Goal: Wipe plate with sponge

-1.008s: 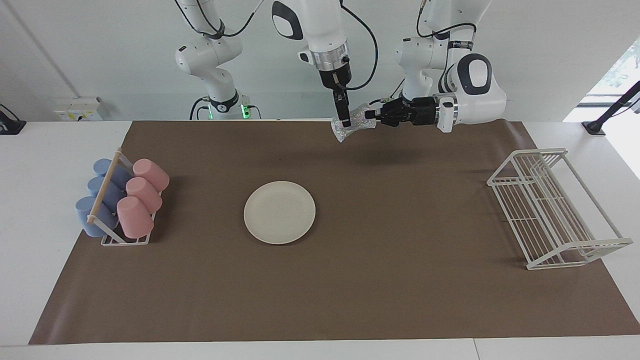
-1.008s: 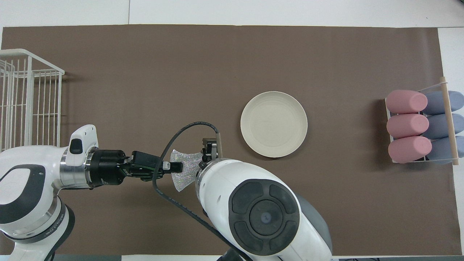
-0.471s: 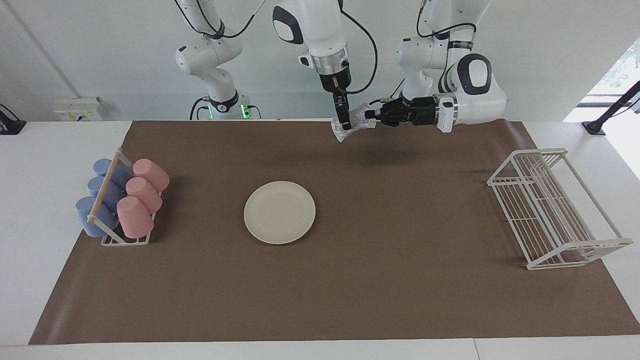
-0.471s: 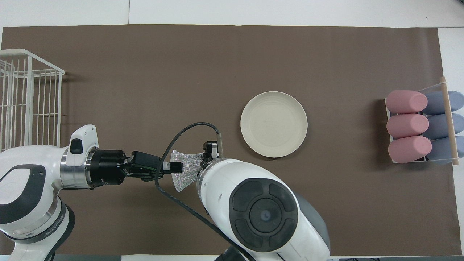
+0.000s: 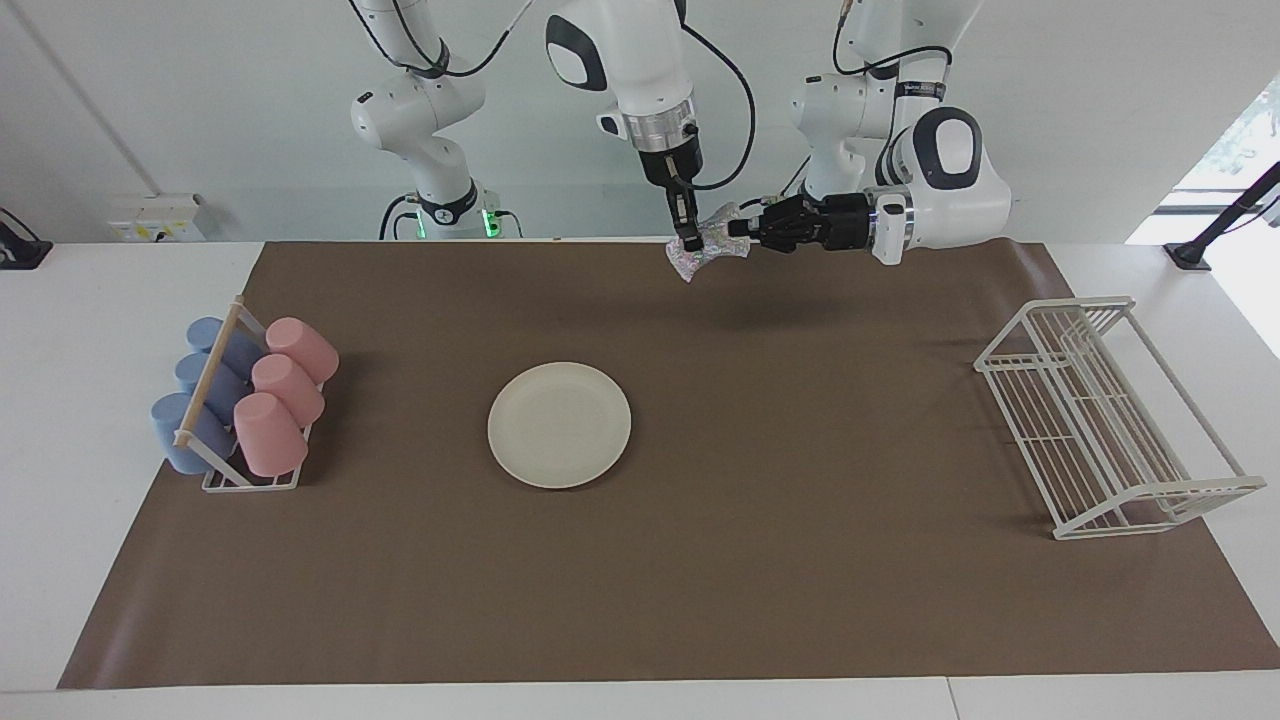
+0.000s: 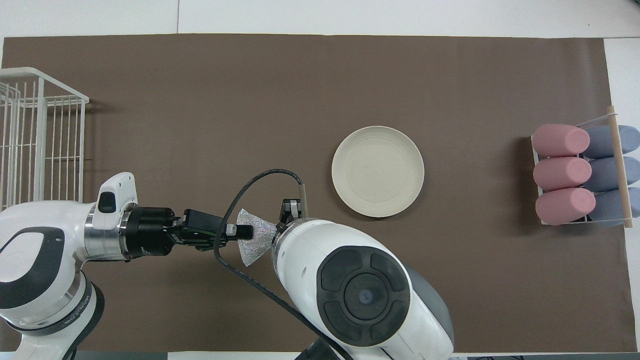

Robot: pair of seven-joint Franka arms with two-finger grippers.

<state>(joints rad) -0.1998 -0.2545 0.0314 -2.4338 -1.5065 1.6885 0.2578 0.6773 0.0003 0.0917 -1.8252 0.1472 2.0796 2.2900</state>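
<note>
Left tool is gripping the sponge (image 5: pixel 708 250) up in the air, over the brown mat (image 5: pixel 800 600) at the robots' edge of the tabletop. Left tool (image 5: pixel 737 229) is lying horizontal, fingers closed on one end; right tool (image 5: pixel 690 241) is pointing straight down, fingers closing on the pinched other end. Sponge is looking silvery, glittery, w/ a flared fan shape. Plate (image 5: pixel 559 425), round, cream, matte w/ shallow rim, is sitting flat mid-mat, well apart from the sponge. Pink and blue cups (image 5: pixel 240 393) are lying in a rack near the right arm's end; white wire rack (image 5: pixel 1105 420) near the left arm's end.
</note>
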